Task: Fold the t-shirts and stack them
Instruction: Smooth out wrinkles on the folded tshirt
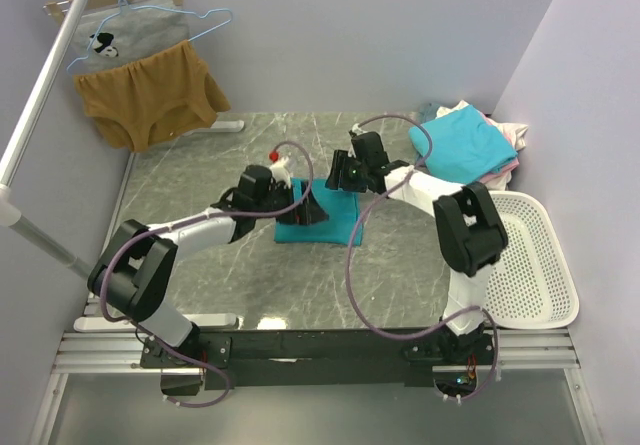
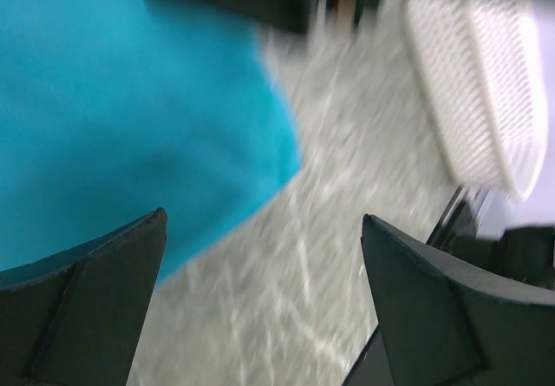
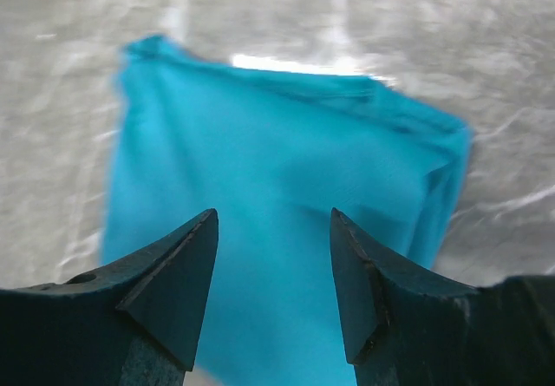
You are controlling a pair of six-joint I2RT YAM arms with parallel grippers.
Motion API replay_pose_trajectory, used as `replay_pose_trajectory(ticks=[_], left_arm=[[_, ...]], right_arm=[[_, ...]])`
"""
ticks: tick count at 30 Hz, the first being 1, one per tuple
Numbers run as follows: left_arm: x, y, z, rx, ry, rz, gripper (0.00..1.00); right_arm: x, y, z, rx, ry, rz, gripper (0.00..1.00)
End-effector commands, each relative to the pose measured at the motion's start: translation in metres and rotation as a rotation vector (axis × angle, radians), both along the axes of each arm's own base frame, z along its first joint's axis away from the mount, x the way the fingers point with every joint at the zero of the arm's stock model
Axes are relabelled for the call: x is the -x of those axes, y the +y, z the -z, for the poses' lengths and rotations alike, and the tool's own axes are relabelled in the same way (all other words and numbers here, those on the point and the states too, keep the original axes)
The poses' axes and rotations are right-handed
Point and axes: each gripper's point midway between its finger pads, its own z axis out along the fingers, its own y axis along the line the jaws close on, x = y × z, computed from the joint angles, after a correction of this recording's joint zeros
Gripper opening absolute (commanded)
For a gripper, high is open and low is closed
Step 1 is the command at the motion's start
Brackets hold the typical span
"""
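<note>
A folded teal t-shirt lies on the marble table in the middle, also large in the right wrist view and at upper left in the left wrist view. My left gripper hovers at its left edge, open wide with part of the shirt and table showing between the fingers. My right gripper hangs above the shirt's far edge, open, nothing held. A pile of t-shirts, turquoise on top with pink and white under it, sits at the back right.
A white perforated basket stands at the right edge, its corner in the left wrist view. A mustard-brown garment and a grey printed one hang on a rack at the back left.
</note>
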Motion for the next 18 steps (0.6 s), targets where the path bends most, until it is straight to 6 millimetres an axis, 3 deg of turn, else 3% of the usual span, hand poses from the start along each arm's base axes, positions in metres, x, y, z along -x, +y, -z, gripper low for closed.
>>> replay_pose_trajectory(ticks=[1,5,9,12,13,15,16,18], left_arm=[[0.022,0.001,0.010,0.015,0.030,-0.002,0.99],[0.039,0.014,0.051,-0.052,0.107,-0.021,0.99],[0.054,0.025,0.077,-0.094,0.148,-0.032,0.99],[0.056,0.029,0.069,-0.081,0.112,-0.038,0.99],[0.055,0.029,0.066,-0.082,0.101,-0.041,0.99],[0.048,0.032,0.047,-0.073,0.047,-0.069,0.99],[0.046,0.033,0.041,-0.076,0.025,-0.079,1.00],[0.036,0.039,0.020,-0.082,-0.035,-0.131,0.99]], right_arm=[[-0.019,-0.012,0.017,0.022,0.055,0.025,0.61],[-0.027,-0.027,0.046,0.065,0.126,0.082,0.61],[-0.033,-0.036,0.051,0.033,0.126,0.098,0.61],[-0.039,-0.036,0.030,-0.008,0.047,0.075,0.62],[-0.044,-0.037,0.013,-0.017,-0.005,0.080,0.62],[-0.044,-0.045,0.001,-0.006,-0.043,0.088,0.62],[-0.044,-0.047,-0.017,-0.011,-0.082,0.094,0.63],[-0.040,-0.058,-0.023,0.006,-0.088,0.112,0.63]])
